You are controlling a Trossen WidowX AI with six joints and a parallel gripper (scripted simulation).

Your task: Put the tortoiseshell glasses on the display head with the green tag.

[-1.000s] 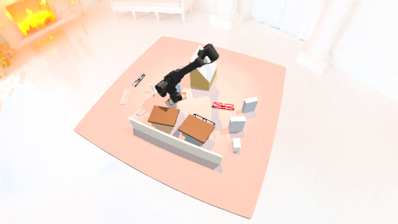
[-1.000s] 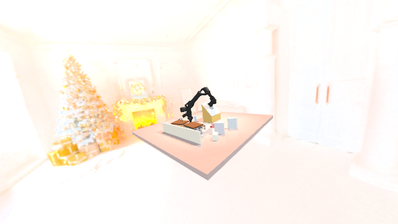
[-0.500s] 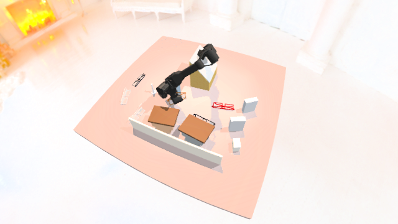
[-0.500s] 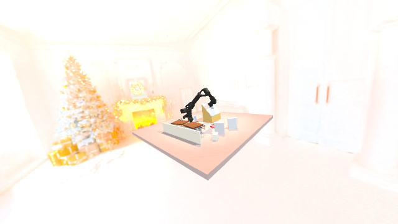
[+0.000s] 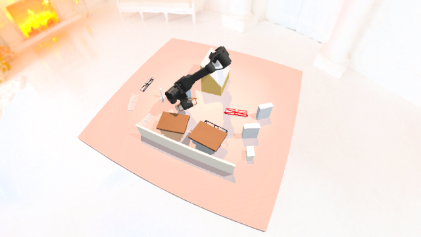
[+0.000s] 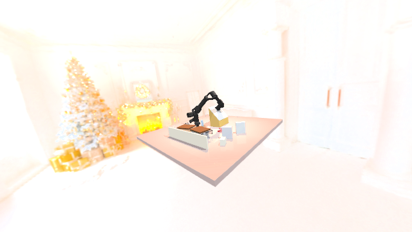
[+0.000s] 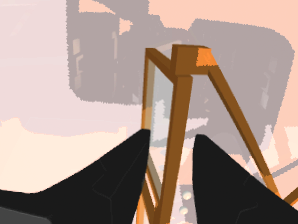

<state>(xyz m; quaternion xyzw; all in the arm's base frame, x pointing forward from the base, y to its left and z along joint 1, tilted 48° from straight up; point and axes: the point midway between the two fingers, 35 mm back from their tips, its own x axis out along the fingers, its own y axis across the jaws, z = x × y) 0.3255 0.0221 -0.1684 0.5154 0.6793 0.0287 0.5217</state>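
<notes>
The tortoiseshell glasses (image 5: 195, 99) (image 7: 180, 110) show as a brown-orange frame under and beside the gripper. In the wrist view one rim stands between the fingertips, with a lens on the left and a temple slanting down to the right. My gripper (image 7: 172, 140) (image 5: 187, 105) (image 6: 197, 124) points down and is partly open around this rim; a gap shows between the rim and the right finger. Two blocks with brown tops, one left (image 5: 173, 122) (image 6: 186, 127) and one right (image 5: 208, 135) (image 6: 200, 129), stand nearby. No green tag shows, and I cannot tell which block is the tagged head.
A long pale wall (image 5: 184, 149) (image 6: 187, 138) runs in front of the brown-topped blocks. Black glasses (image 5: 214, 126) lie beside the right block, red glasses (image 5: 236, 112) further right. Pale boxes (image 5: 250, 131) (image 6: 240, 127) stand at the right. A yellow-sided block (image 5: 212, 86) (image 6: 219, 121) stands near the arm.
</notes>
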